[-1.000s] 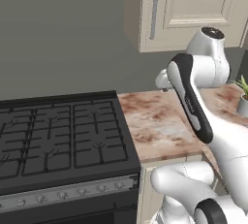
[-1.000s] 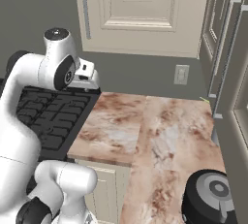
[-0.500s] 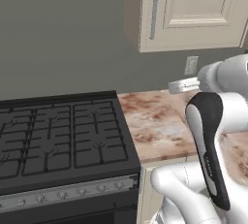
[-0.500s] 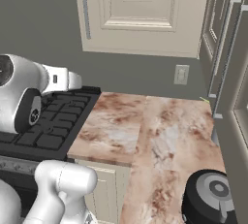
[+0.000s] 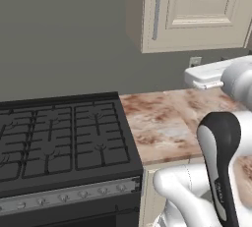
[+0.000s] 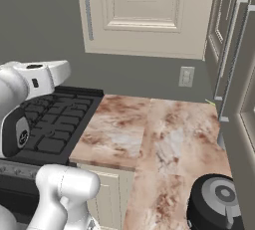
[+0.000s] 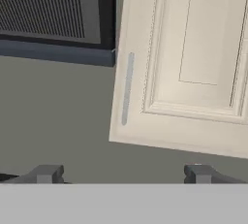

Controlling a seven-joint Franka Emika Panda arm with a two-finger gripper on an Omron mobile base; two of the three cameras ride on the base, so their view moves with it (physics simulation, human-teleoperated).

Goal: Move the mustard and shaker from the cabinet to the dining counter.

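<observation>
From the left base view, your cabinet hangs shut above the back edge of the short marbled counter beside the black stove, its long metal handle near the door's left edge; the mustard and shaker are presumably behind that door, so you cannot judge where they stand, and reaching in blind once it opens could topple them. In the right base view, the same closed door sits over the counter's rear edge, a wall outlet below it, a tall pale panel along the counter's right edge and a round black appliance at the near right corner; swing wide and the elbow may strike either. In the hand view, your gripper has its fingers spread wide, gripping nothing, aimed at the door with the handle above and between them; a skewed approach could slip off that slim bar, and the dark vent hood crowds the hinge-free side.
</observation>
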